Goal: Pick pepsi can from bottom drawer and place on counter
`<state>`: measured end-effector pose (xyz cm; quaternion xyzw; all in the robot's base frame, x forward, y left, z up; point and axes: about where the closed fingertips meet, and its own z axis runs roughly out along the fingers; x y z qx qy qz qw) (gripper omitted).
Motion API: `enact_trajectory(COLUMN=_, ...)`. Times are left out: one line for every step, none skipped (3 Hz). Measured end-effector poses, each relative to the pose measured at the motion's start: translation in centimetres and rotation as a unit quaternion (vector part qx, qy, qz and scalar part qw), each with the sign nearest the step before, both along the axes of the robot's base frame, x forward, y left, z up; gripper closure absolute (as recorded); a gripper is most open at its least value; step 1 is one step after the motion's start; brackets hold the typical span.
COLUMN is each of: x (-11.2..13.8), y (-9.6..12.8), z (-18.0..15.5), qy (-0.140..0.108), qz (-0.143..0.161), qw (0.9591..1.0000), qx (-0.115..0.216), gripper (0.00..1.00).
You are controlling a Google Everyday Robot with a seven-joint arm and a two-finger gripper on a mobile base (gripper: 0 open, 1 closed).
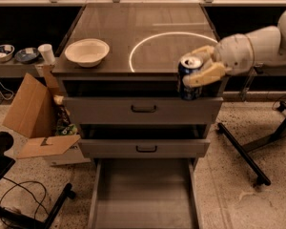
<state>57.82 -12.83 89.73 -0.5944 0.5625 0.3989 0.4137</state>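
Note:
My gripper (199, 67) is shut on the pepsi can (189, 79), a dark blue can with a silver top, held upright in the air. It hangs in front of the counter's (133, 37) front right edge, about level with the top. The white arm reaches in from the right. The bottom drawer (143, 194) stands pulled open below, its grey floor bare.
A white bowl (87, 51) sits on the counter's left side. Two closed drawer fronts (143, 109) with black handles are below the top. An open cardboard box (35, 113) stands at the left, with a white cup (46, 54) and dishes behind it. Black stand legs (248, 154) lie at the right.

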Motion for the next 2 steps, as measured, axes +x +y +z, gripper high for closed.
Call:
enact_trajectory(x=4.6, y=1.3, z=3.3, qy=0.001, qz=-0.015, qw=0.9997, qx=0.019, gripper=1.0)
enact_trajectory(x=9.6, y=4.2, z=4.7, qy=0.009, qz=-0.033, qw=0.9987, qx=0.037, gripper=1.0)
